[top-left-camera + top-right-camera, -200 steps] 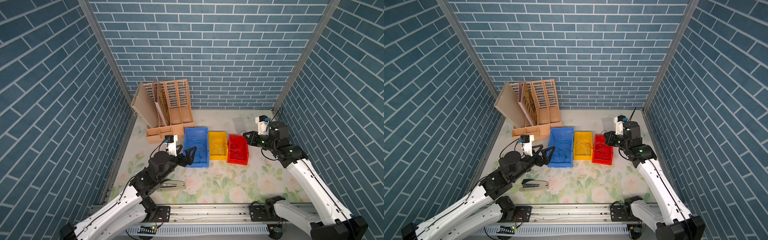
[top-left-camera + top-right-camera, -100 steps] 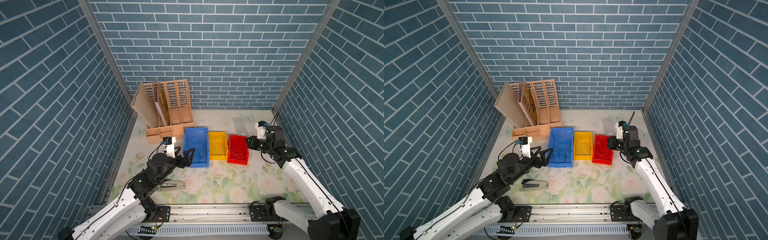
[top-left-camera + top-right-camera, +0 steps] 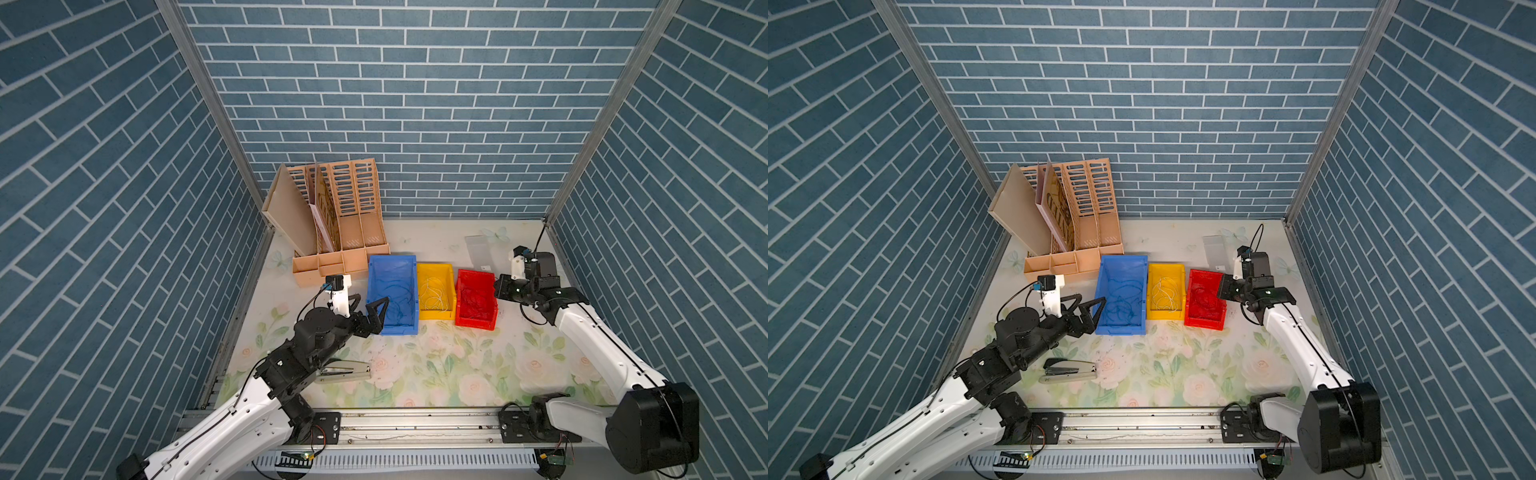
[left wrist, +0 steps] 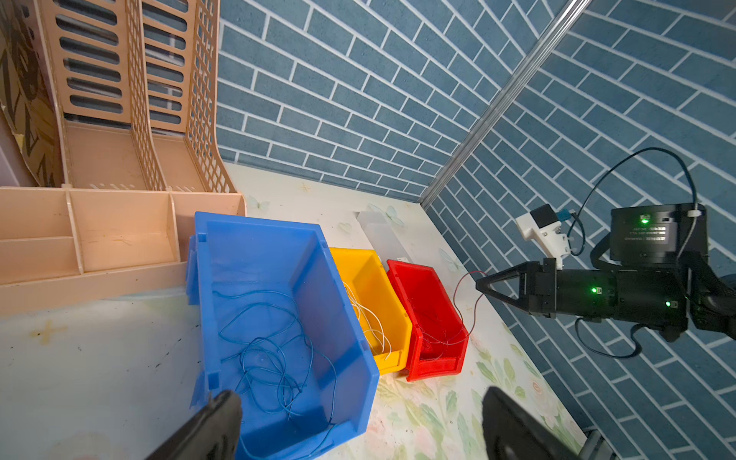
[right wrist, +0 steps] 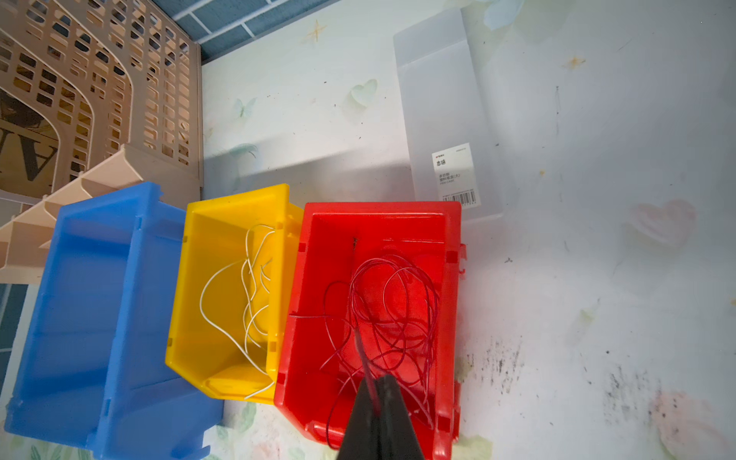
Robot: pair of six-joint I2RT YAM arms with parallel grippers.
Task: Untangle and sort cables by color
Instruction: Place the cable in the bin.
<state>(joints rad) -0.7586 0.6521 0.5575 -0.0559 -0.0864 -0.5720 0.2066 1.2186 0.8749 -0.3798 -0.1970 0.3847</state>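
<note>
- Pinching a red cable (image 5: 361, 350) in my right claw (image 5: 382, 379), clamped tight over the red bin's (image 5: 378, 207) edge; its tail trails into the bin.
- My left claw (image 3: 371, 300) gapes empty beside the blue bin (image 3: 390, 262).
- Next, I judge: centre over the bin, release.

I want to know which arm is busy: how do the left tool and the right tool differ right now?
The left tool stands wide open and empty; the right tool is shut on a red cable. The left tool is at the blue bin, the right tool at the red bin. Both are black.
</note>
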